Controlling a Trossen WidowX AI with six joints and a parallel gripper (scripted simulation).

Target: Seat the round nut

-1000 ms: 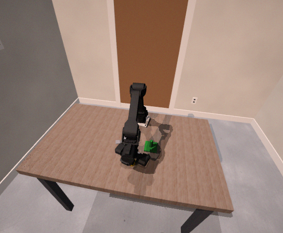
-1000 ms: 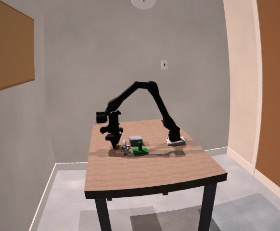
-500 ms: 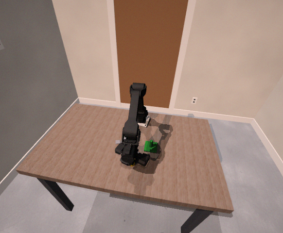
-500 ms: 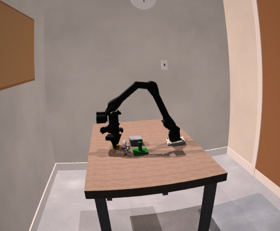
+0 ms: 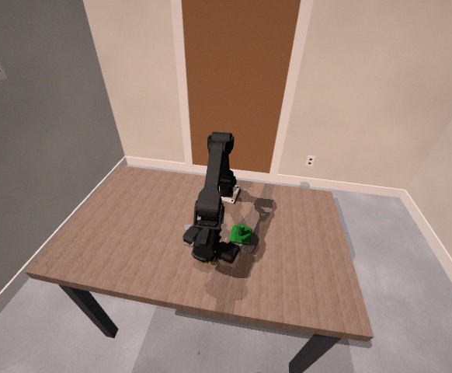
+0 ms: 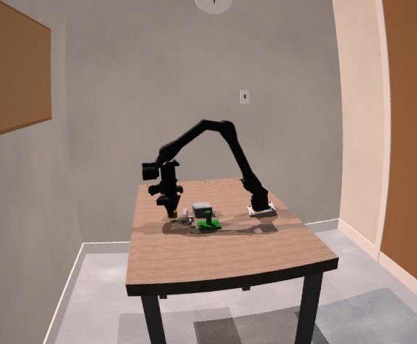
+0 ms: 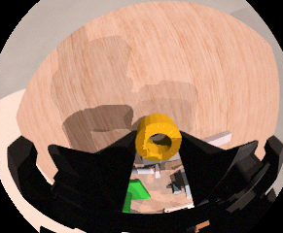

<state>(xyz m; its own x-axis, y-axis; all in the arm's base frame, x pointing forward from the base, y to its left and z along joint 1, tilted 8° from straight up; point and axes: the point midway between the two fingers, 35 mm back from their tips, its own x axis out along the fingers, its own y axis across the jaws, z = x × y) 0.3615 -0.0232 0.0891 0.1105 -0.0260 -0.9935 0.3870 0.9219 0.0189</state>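
Gripper (image 7: 159,144) clamping yellow round nut (image 7: 159,138), wooden table (image 7: 180,52) beyond

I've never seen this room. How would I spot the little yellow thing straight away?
Find the wooden table and follow the black arm down to its gripper. The yellow round nut is pinched there, just above the tabletop. It is a small ring with a hole, unlike the green peg and grey box beside it.

Counts on the wooden table

One black arm (image 6: 238,151), one yellow round nut (image 7: 157,138), one green round peg (image 6: 208,221) on its base, one grey box (image 6: 201,208), one small grey-white piece (image 6: 185,214); the clutter beside it is too small to count.
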